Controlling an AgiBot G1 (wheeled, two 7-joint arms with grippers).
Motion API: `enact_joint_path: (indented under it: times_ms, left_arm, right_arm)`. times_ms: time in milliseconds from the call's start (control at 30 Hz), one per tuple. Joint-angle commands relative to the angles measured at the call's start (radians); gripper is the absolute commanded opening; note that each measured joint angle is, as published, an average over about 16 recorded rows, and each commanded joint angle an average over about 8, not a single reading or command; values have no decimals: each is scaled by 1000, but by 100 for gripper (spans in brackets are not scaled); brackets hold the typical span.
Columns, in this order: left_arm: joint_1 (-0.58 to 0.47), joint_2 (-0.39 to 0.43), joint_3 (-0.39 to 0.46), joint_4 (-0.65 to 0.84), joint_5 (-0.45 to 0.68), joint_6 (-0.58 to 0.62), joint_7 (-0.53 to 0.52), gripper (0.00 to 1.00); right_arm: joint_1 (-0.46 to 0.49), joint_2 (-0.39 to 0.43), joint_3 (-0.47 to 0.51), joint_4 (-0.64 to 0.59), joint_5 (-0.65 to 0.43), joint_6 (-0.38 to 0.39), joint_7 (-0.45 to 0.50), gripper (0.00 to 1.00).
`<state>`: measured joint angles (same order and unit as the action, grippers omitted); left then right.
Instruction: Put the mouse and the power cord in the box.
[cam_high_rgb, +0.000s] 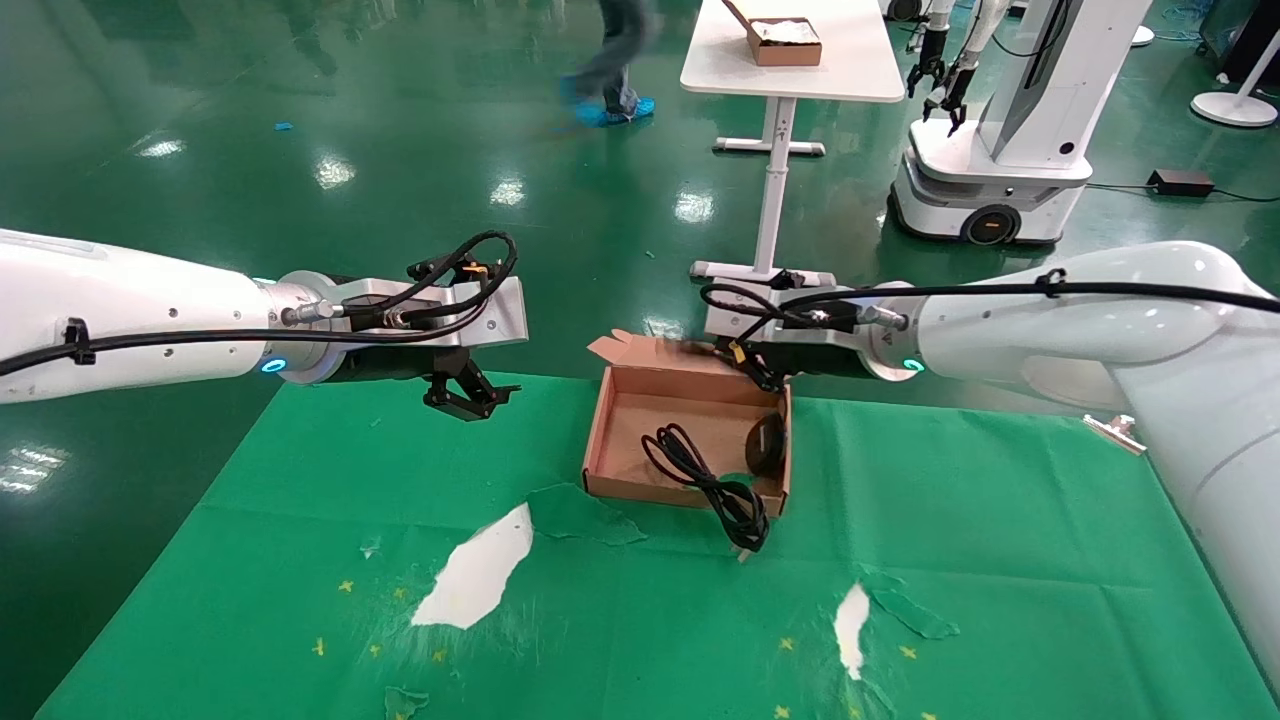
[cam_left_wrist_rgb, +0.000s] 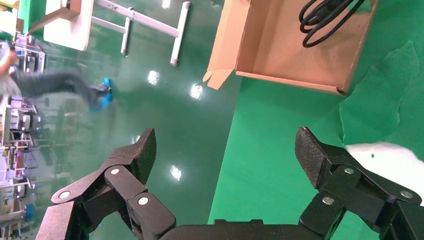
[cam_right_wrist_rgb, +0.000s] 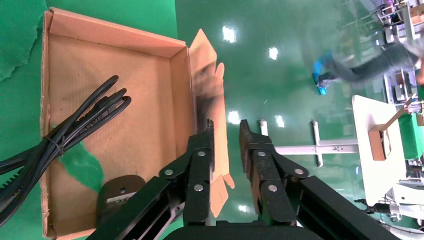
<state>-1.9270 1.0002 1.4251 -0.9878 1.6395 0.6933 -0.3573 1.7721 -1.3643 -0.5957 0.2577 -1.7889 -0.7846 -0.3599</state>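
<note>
Looking down from the head, the box (cam_high_rgb: 690, 435) sits mid-worktop (cam_high_rgb: 300, 560) holding the mouse (cam_high_rgb: 766, 443); the cord (cam_high_rgb: 705, 480) drapes over its near wall, plug outside. Left tool (cam_high_rgb: 470, 395) hovers left of the box. Left wrist: that tool (cam_left_wrist_rgb: 225, 150) gapes wide, empty. Right wrist: right tool (cam_right_wrist_rgb: 226, 135) is narrowed, empty, above the box's far flap (cam_right_wrist_rgb: 210, 100).

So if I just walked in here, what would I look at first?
Probably the brown box in the middle of the green table, with the dark mouse inside by its right wall. The thick power cord is coiled partly inside and hangs over the box's near edge, plug end outside. The left end effector is wide open to the box's left; the right end effector is nearly closed and empty, at the box's far right corner.
</note>
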Motion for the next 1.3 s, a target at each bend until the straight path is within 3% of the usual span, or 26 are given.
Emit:
enact_joint_path:
  times_ms: [33,500,867,1300]
  left_arm:
    - [0,0,0,1,0,0,0,100]
    - [0,1,-1,2,-1,0,2,100]
    - [6,-2,-9,0,-8,6,3,100]
    - [166,-74,-223,-56,-178,155,34,100]
  right_arm:
    - [1,1,1,1,0,-2,-1,100]
    - [-4,11,6,16,11,-16,5,100]
    - [-115,130,56,178,179,-127,91,100]
    - [-267,293,124,400,408,-280,210,100]
